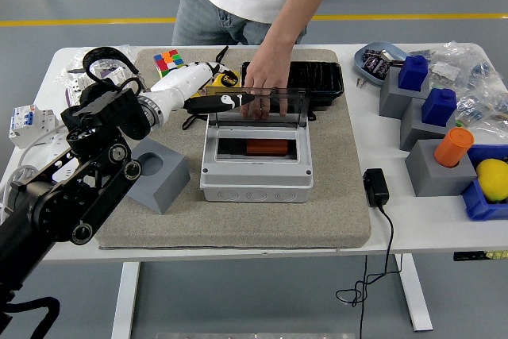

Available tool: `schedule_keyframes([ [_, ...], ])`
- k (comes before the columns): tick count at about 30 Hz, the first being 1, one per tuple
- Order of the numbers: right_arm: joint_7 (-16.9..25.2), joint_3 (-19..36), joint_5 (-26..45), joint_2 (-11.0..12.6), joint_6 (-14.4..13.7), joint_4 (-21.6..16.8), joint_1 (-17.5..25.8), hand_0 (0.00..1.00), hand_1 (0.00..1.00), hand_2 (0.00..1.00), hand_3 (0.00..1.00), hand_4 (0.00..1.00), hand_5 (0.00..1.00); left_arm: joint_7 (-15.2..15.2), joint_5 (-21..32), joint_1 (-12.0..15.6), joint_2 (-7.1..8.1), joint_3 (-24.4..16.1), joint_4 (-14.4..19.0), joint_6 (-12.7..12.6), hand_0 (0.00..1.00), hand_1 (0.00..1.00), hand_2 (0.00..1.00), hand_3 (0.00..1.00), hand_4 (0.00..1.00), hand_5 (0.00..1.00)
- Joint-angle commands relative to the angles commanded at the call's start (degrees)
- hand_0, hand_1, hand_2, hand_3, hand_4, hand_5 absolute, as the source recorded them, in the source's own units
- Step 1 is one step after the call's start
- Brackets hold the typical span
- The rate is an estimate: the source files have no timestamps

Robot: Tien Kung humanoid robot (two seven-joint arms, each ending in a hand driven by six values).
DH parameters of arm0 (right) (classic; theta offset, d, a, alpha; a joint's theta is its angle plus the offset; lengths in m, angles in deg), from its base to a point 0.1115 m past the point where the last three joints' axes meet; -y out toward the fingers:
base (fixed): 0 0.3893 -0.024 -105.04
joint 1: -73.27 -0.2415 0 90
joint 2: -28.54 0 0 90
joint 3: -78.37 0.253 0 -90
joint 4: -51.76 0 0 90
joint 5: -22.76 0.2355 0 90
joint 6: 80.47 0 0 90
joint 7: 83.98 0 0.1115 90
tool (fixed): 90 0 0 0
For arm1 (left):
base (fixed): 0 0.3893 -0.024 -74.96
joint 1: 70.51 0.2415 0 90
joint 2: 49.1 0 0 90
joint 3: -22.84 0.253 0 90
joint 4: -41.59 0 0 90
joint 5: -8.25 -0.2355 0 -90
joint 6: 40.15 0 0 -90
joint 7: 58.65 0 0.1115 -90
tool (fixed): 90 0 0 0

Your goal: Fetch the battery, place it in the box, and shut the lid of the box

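Observation:
A grey box (255, 171) sits on the beige mat, its clear lid (257, 107) raised at the back. An orange battery (267, 148) lies inside the box. My left hand (214, 98) reaches in from the left with fingers stretched flat, fingertips (242, 99) at the lid's upper left edge. A person's hand (266, 89) rests behind the lid at its top. My right arm is out of view.
A grey block with a hole (161, 173) stands left of the box. A black tray (317, 78), a yellow tape measure (228, 78) and a colour cube (167, 63) lie behind. Grey holders with blue and orange parts (435, 152) and a black adapter (375, 186) are at the right.

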Motion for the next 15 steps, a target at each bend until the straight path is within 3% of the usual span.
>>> schedule_keyframes([
  [2,-0.01,0.11,-0.08,0.02,0.0,0.01,-0.04,0.789,0.73,0.728,0.78,0.998,0.998,-0.3,-0.24,-0.11,0.32,0.3,0.55,0.55,0.998,0.998,0.998,0.812,0.998,0.998],
  [3,0.0,0.12,-0.07,0.03,0.01,0.0,-0.05,0.789,0.73,0.728,0.78,0.998,0.998,-0.51,-0.08,-0.18,0.59,0.6,1.08,0.94,0.998,0.998,0.963,0.73,0.998,0.998],
  [15,0.01,0.19,-0.05,0.03,-0.01,-0.03,-0.08,0.789,0.73,0.728,0.78,0.998,0.998,-0.6,1.7,0.34,1.61,2.62,3.43,1.7,0.998,0.998,0.934,0.701,0.998,0.998],
])
